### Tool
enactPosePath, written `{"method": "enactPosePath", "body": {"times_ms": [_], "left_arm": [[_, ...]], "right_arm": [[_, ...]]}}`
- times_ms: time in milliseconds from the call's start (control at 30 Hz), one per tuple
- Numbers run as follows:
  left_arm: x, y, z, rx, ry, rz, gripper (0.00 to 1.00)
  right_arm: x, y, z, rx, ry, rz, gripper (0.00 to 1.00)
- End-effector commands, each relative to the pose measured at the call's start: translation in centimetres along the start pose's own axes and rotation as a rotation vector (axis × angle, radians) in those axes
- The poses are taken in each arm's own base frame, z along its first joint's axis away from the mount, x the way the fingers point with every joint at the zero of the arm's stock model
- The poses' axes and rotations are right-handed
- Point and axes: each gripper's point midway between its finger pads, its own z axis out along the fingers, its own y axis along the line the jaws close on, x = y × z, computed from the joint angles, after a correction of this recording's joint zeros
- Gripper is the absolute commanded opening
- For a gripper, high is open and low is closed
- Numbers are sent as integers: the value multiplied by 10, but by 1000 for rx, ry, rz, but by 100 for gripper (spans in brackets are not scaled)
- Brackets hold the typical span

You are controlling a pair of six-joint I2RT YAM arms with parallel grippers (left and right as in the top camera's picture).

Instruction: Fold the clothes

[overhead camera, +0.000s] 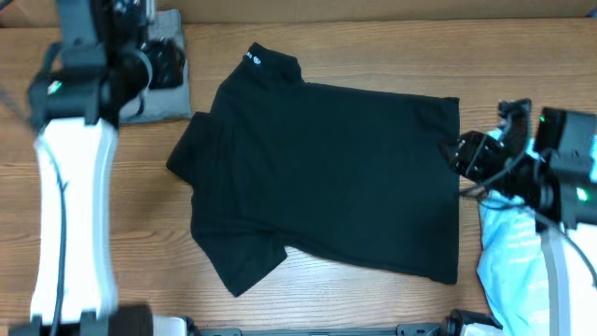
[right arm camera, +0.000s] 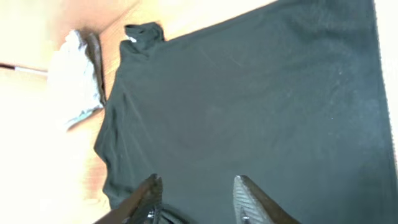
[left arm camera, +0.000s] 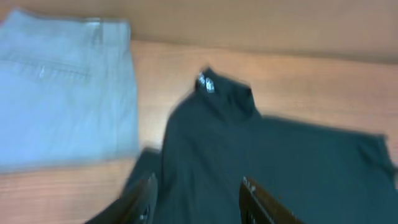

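Black shirt [overhead camera: 336,177] lies spread flat on desk [overhead camera: 392,42]. Collar [overhead camera: 272,61] is at far-left, hem [overhead camera: 452,187] toward the right arm. No fold across the body yet, so we judge the task is at its start. It's laid open prob. so the first crease can run straight. One sleeve [overhead camera: 187,149] is bunched at the left side, the other sleeve [overhead camera: 241,266] sticks out at the near edge; both need tucking in first.

Left tool [left arm camera: 199,200]: jaws apart, nothing held, aimed at the collar end.

Right tool [right arm camera: 196,198]: jaws apart, empty, over the hem end; overhead view puts it just beside the hem edge. Contact w/ cloth: none.

We read this as one arm per end, so both can pinch the shirt and carry it over evenly.

Grey folded garment [overhead camera: 173,98] sits at the far-left corner under the left arm, apart from the shirt; looks like a done pile. Light blue tee [overhead camera: 508,266] lies by the right arm's base, partly hidden, prob. next in queue.
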Motion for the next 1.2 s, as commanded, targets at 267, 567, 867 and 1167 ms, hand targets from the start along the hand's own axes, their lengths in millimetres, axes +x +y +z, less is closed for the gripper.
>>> {"method": "enactPosePath", "body": {"times_ms": [267, 567, 867, 1167], "left_arm": [[147, -8, -21, -90, 566, -26, 42], [256, -46, 14, -134, 821, 171, 45], [370, -55, 35, -161, 964, 281, 52], [425, -40, 36, -168, 1058, 278, 59]], "right_arm": [[24, -34, -25, 215, 11, 222, 58], [26, -61, -16, 275, 77, 321, 64], [26, -69, -6, 286, 114, 312, 65], [25, -69, -6, 286, 112, 312, 65]]}}
